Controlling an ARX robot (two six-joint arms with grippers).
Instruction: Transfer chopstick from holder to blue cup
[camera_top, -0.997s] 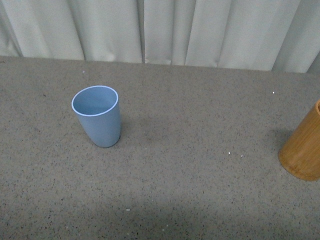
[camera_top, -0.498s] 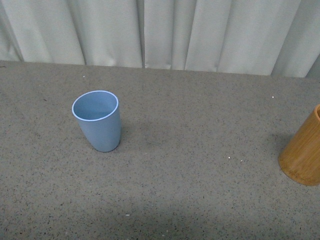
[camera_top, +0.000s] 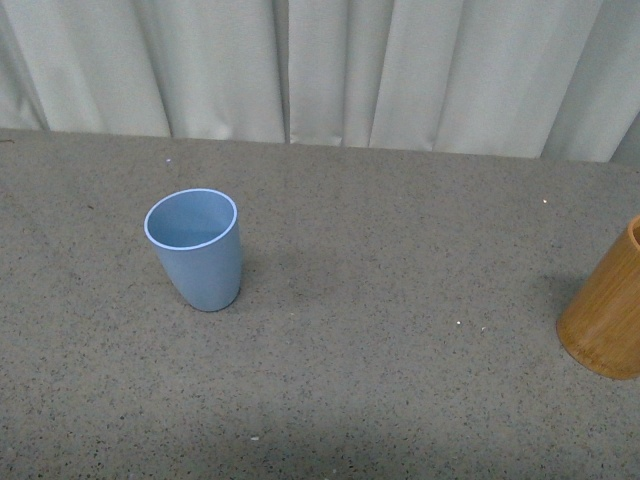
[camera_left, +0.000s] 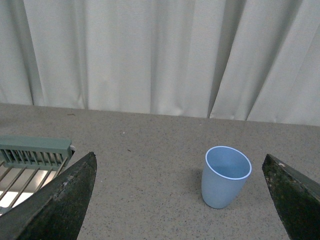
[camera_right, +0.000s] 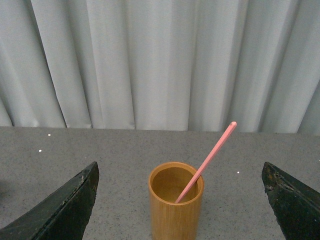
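The blue cup (camera_top: 195, 250) stands upright and empty on the grey speckled table, left of centre in the front view. The orange-brown holder (camera_top: 605, 320) is cut by that view's right edge. No arm shows there. In the left wrist view my left gripper (camera_left: 179, 160) is open, its dark fingers (camera_left: 60, 205) wide apart, with the blue cup (camera_left: 225, 177) ahead, closer to one finger. My right gripper (camera_right: 180, 165) is open too, and the holder (camera_right: 176, 210) stands between and beyond its fingers. One pink chopstick (camera_right: 207, 161) leans out of the holder.
A white curtain (camera_top: 320, 65) hangs along the table's far edge. A grey-green slatted rack (camera_left: 35, 150) lies beside one left finger in the left wrist view. Bare table (camera_top: 400, 300) stretches between cup and holder.
In the front view the cup, the holder and the table's far edge have slid slightly down the picture. Neither object has changed its place on the table.
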